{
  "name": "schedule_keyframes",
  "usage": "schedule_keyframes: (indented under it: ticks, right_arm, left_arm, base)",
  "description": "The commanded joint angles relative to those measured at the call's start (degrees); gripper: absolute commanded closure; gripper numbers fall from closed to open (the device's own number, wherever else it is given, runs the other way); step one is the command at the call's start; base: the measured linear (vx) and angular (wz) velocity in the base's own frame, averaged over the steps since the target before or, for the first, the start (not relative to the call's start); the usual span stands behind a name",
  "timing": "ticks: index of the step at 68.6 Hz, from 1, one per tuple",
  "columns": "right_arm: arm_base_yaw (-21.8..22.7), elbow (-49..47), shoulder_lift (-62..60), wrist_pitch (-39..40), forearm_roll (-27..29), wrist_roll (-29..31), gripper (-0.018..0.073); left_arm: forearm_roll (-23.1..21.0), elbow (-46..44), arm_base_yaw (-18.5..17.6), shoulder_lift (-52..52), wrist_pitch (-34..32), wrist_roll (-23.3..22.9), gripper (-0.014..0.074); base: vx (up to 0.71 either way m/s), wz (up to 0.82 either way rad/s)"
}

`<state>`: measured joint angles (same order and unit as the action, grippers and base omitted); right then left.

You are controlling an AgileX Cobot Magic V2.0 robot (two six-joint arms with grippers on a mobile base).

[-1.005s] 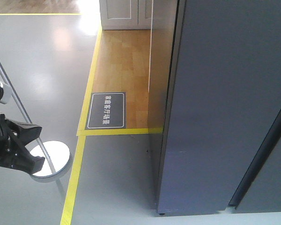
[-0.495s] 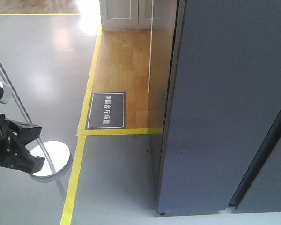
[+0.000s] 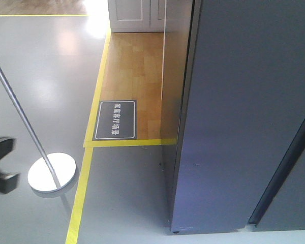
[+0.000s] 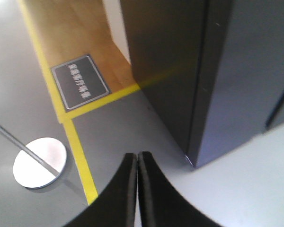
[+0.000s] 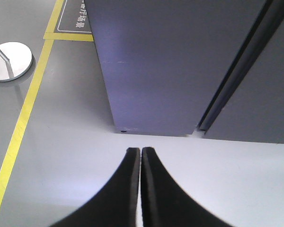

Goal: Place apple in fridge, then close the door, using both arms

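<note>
Before tall dark grey fridge (image 3: 244, 112), door (image 5: 255, 94) shut; apple unseen, presumably inside. Left end effector (image 4: 136, 163) and right end effector (image 5: 140, 158) clenched, empty. Left arm pulled back since last second: task looks finished.

Dark grey fridge (image 3: 234, 112), yellow floor tape (image 3: 80, 193)

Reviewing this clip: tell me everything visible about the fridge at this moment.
The fridge is a tall, dark grey side-by-side unit with smooth matte panels, standing upright on the grey floor at the right of the front view. Both doors are shut, with a dark vertical gap running between them. No white interior shows. Its left side panel faces the wooden flooring, and a yellow tape line runs up to its base. A small foot shows under the front corner. Neither tool touches it, and no apple is visible.
</note>
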<state>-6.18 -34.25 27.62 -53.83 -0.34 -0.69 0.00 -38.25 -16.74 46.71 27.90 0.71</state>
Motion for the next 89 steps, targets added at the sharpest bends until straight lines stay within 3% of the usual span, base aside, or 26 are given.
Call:
schedule_keyframes:
  ticks: [1,7,17,35,54,89]
  right_arm:
    - [0.0,-1.4,0.3,3.1,-0.1,0.2,0.0562]
    - [0.0,-1.4,0.3,3.1,-0.1,0.2,0.0562]
    - [0.0,-1.4,0.3,3.1,-0.1,0.2,0.0562]
    - [0.0,-1.4,0.3,3.1,-0.1,0.2,0.0562]
    - [0.0,-1.4,0.3,3.1,-0.1,0.2,0.0562]
    - [0.0,-1.4,0.3,3.2,-0.2,0.2,0.0562]
  left_arm:
    - [0.0,4.4,3.6,-5.5,-8.8,-3.3,0.0603]
    - [0.0,11.5,7.0,-11.8,-13.8,-6.3,0.0603]
    - [0.0,22.4,11.3,-21.8,-20.5,-6.9,0.0603]
    - [0.0,34.7,15.4,-36.2,-23.4,-6.9,0.0603]
    - [0.0,38.4,17.4,-48.8,-24.5,-6.9,0.0603]
    - [0.0,40.3,18.3,-48.4,-26.8,-5.5,0.0603]
  base:
    - [0.0,0.0]
    - [0.0,0.0]
    - [0.0,0.0]
    - [0.0,0.0]
    - [0.0,0.0]
    - [0.0,0.0]
